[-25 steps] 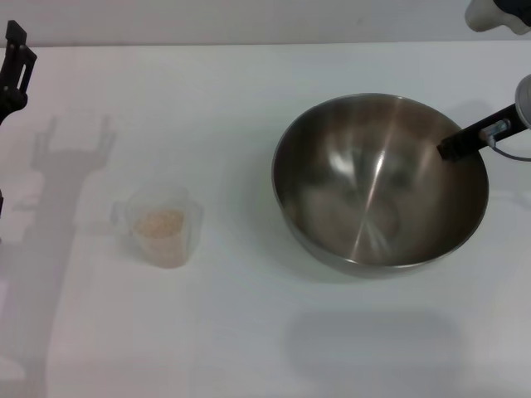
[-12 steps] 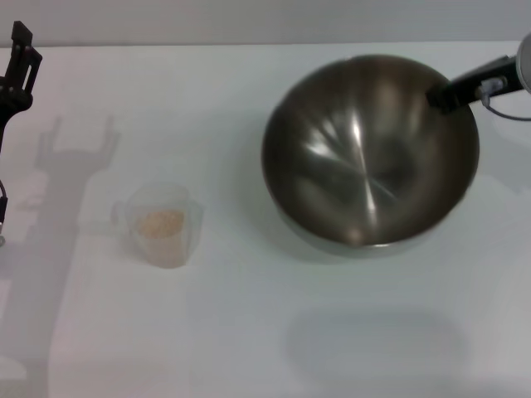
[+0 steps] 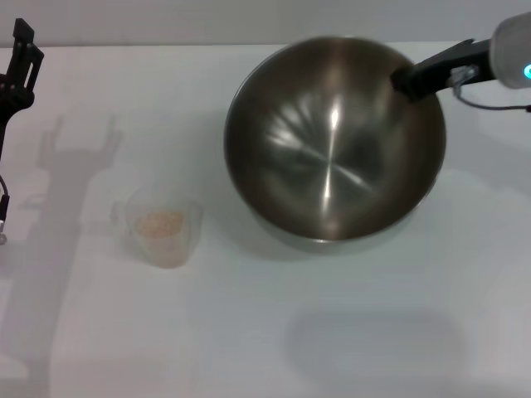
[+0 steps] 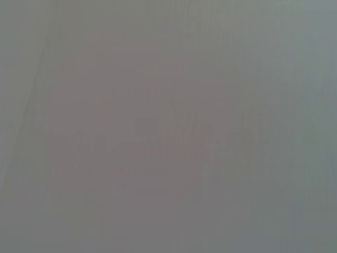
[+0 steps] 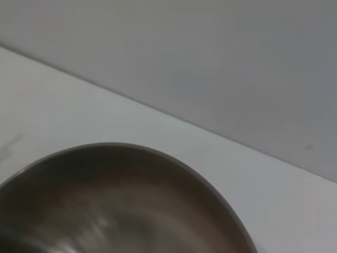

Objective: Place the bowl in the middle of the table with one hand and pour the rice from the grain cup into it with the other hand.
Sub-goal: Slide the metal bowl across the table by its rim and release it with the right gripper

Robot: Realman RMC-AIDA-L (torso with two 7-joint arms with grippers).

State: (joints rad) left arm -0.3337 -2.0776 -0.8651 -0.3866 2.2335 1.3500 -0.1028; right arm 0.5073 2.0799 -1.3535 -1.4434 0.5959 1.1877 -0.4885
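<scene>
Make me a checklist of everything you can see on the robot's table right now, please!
Surface: the table is plain white, with shadows on it.
Job's things: the bowl is tilted and looks lifted, held at its far right rim; nothing in it. The grain cup stands upright to the bowl's left, apart from it, with the rice inside.
Clutter: nothing seen.
Grippers: the right gripper is shut on the bowl's rim. The left gripper hangs at the far left edge, away from the cup; it is open.
Cables: a thin cable loops by the right arm.
Surroundings: a plain grey wall behind the table.
</scene>
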